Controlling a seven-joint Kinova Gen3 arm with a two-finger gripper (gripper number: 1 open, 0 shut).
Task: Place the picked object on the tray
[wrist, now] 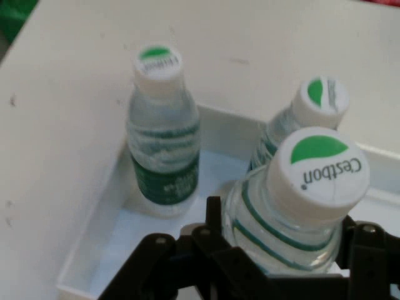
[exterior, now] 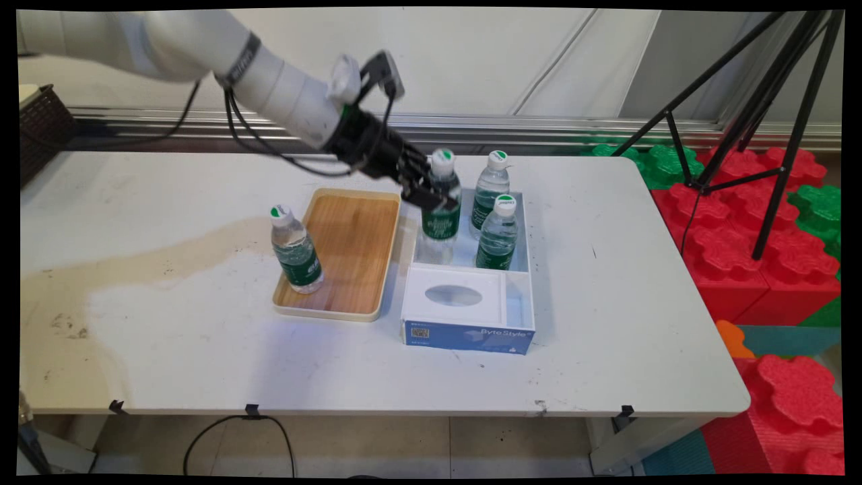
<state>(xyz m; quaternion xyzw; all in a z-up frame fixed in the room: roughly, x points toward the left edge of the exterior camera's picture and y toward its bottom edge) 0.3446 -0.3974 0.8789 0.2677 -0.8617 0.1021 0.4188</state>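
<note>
Between hand (wrist: 281,250) fingers — Cestbon bottle (wrist: 300,200)

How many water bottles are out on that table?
4: one on the wooden tray at its near left, two standing in the white box, one in the gripper.

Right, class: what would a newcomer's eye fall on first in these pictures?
The black gripper closed round a water bottle in the white box at mid-table, with two more bottles standing to its right in the same compartment. A fourth bottle stands alone on the wooden tray left of the box. Red and green foam blocks are stacked off the table's right end.
</note>
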